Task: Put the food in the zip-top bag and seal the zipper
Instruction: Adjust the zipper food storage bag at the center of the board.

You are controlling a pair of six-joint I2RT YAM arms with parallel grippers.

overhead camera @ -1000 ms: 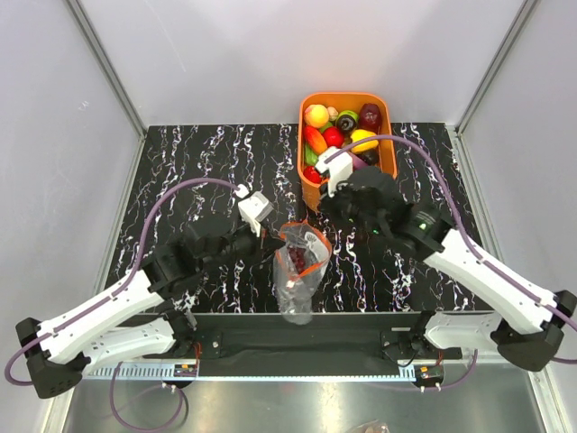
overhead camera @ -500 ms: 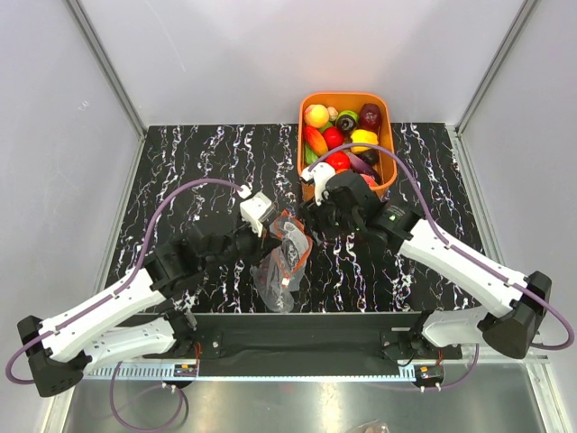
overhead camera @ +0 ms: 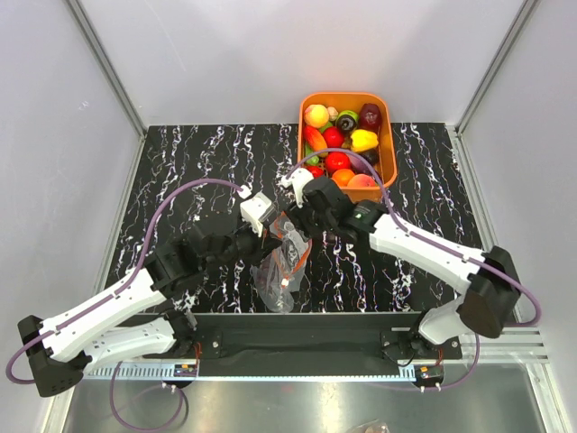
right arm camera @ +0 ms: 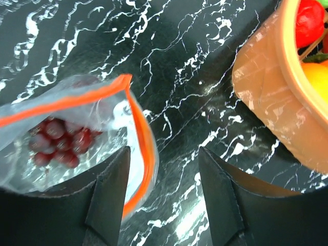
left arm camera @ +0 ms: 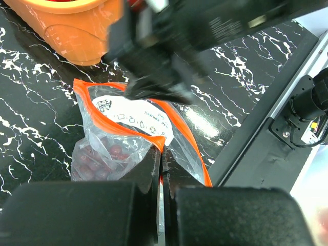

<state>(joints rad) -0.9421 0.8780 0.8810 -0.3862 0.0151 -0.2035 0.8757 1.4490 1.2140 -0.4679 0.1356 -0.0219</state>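
The worktop (overhead camera: 207,153) is a black slab shot through with white veins, glossy enough to throw back the light. Plain white walls (overhead camera: 270,54) close it in on three sides, with bare metal posts (overhead camera: 104,63) running up at the back corners. A metal rail (overhead camera: 306,372) crosses the near edge, where both arms are bolted. Purple cables (overhead camera: 167,203) loop over each arm.

At the back right stands an orange basket (overhead camera: 390,149), on the slab, against its far edge. It is heaped with food (overhead camera: 347,135): red, yellow, orange and dark pieces.

The bag (overhead camera: 281,266) is at the front middle, between the two arms. Its mouth gapes, the orange zipper (left arm camera: 184,133) curving round in an open loop. A bunch of dark red grapes (left arm camera: 100,156) lies inside it. I cannot tell whether its bottom rests on the worktop.

The left arm (overhead camera: 108,307) reaches in from the left. The left jaws are pinched tight on the near edge of the bag's mouth, right at the zipper.

The right arm (overhead camera: 424,248) stretches across from the right, its head just above the bag's far side and close to the basket's near end. The right jaws stand well apart with nothing between them. From the right wrist view, only dark worktop shows through the gap, with the zipper's bend just beside one finger (right arm camera: 110,195).
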